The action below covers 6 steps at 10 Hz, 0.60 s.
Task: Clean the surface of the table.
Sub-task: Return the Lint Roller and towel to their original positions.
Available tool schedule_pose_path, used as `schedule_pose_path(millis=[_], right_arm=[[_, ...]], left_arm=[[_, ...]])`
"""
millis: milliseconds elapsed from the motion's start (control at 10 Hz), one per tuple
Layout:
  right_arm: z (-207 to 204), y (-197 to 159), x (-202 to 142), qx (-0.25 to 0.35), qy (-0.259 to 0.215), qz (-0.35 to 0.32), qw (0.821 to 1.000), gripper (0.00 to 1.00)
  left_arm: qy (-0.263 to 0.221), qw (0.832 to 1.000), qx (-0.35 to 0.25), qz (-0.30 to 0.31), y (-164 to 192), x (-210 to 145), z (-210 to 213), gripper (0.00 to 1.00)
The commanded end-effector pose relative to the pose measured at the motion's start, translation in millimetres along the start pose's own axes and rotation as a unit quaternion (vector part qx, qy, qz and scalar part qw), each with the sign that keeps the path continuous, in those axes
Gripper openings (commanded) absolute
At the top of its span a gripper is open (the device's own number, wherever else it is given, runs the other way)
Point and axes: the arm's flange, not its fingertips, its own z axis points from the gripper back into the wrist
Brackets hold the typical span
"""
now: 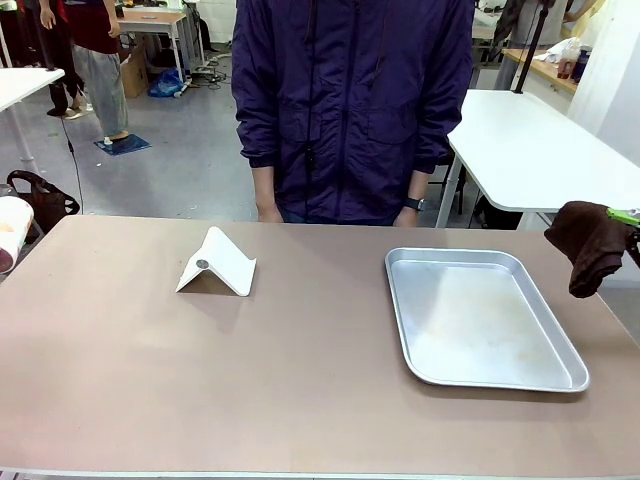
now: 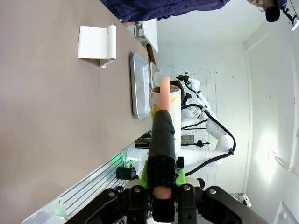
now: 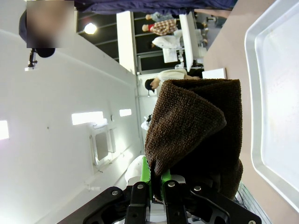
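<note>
- right gripper [image 3: 156,186] — jaws clamped on a dark brown cloth [image 3: 196,135], which hangs bunched off the table's right edge, just right of the tray
- left gripper [image 2: 162,154] — jaws clenched on a white lint roller with a pink handle, held at the table's left edge [image 1: 12,232]
- table [image 1: 200,370] — brownish-beige top, fills the near scene
- silver tray [image 1: 480,318] sits right of centre; white folded stand [image 1: 216,264] left of centre, well apart
- person in dark jacket [image 1: 350,100] stands at far side
</note>
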Motion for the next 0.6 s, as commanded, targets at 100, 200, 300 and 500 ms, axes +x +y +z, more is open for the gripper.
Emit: schedule_pose_path(millis=[100, 200, 300, 500], right_arm=[[16, 12, -15, 0.011, -0.060, -0.005, 0.998, 0.09], [0, 21, -20, 0.018, -0.052, 0.017, 0.998, 0.09], [-22, 28, -20, 0.012, -0.049, 0.024, 0.998, 0.09], [-85, 37, -6, 0.004, -0.074, 0.039, 0.996, 0.09]], left_arm=[[0.000, 1.000, 0.000, 0.000, 0, 0, 0, 0.22], [0.008, 1.000, 0.009, -0.007, -5, 12, -19, 0.22], [0.028, 0.999, 0.019, -0.014, -13, 22, -41, 0.22], [0.053, 0.998, 0.027, -0.023, -28, 42, -95, 0.22]])
